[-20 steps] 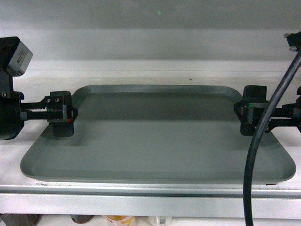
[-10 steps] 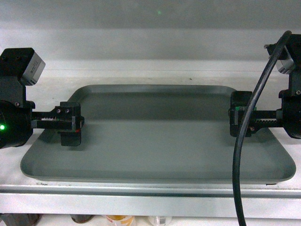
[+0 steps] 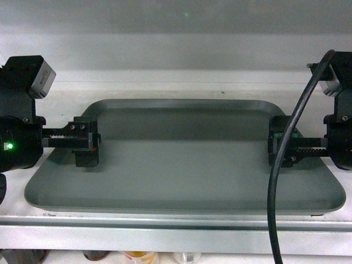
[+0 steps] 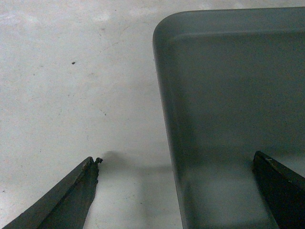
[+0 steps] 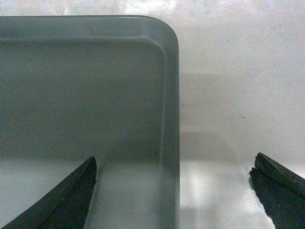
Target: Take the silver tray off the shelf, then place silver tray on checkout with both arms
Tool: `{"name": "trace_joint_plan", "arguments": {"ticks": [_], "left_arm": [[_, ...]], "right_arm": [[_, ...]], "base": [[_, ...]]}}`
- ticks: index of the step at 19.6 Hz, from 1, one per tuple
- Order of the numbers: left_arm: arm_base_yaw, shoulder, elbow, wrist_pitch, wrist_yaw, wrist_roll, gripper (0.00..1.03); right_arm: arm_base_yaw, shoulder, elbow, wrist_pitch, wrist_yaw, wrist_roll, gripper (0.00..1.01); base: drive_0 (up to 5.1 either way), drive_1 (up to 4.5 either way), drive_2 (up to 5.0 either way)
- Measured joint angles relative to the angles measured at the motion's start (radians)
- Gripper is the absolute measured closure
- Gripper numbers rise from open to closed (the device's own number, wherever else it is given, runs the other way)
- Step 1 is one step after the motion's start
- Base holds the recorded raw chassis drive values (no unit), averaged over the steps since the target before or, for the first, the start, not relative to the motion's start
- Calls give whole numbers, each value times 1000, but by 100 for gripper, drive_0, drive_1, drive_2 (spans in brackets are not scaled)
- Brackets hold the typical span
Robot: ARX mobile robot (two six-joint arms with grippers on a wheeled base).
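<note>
Both grippers have shifted inward. The left gripper (image 3: 61, 144) and right gripper (image 3: 308, 147) each stand wide open, straddling a side rim of the silver tray (image 3: 184, 159), which lies ungrasped on the shelf (image 3: 176, 226). Closing likely follows.

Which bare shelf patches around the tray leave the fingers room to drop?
Bare shelf borders the silver tray outside its left rim and outside its right rim, plus a strip behind it. The front is crowded: the tray reaches nearly to the shelf lip.
</note>
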Motion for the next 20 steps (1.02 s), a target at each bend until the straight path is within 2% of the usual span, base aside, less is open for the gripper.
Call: {"name": "trace_joint_plan", "arguments": {"ticks": [6, 7, 11, 12, 13, 14, 15, 18, 20], "left_arm": [[-5, 4, 2, 1, -4, -4, 5], [-5, 5, 2, 1, -4, -3, 5], [-6, 5, 2, 3, -6, -3, 5], [-6, 6, 2, 7, -4, -3, 10], [-13, 6, -1, 21, -4, -2, 26], [-20, 6, -8, 31, 5, -2, 51], [-22, 0, -10, 29, 3, 0, 64], [-20, -6, -14, 27, -1, 0, 80], [-20, -17, -19, 24, -14, -13, 98]], "right_arm": [[1, 7, -14, 26, 2, 0, 3], [1, 7, -15, 26, 2, 0, 7], [2, 7, -17, 29, 5, 0, 38], [2, 7, -18, 29, 7, 0, 47], [2, 7, -19, 31, 8, 0, 64], [4, 7, -19, 31, 7, 0, 87], [15, 3, -19, 31, 19, 26, 98], [15, -4, -19, 22, 17, 50, 98], [25, -17, -21, 1, 34, 52, 98]], "base": [[0, 0, 0], [0, 0, 0], [0, 0, 0], [0, 0, 0], [0, 0, 0], [0, 0, 0], [0, 0, 0], [0, 0, 0], [0, 0, 0]]}}
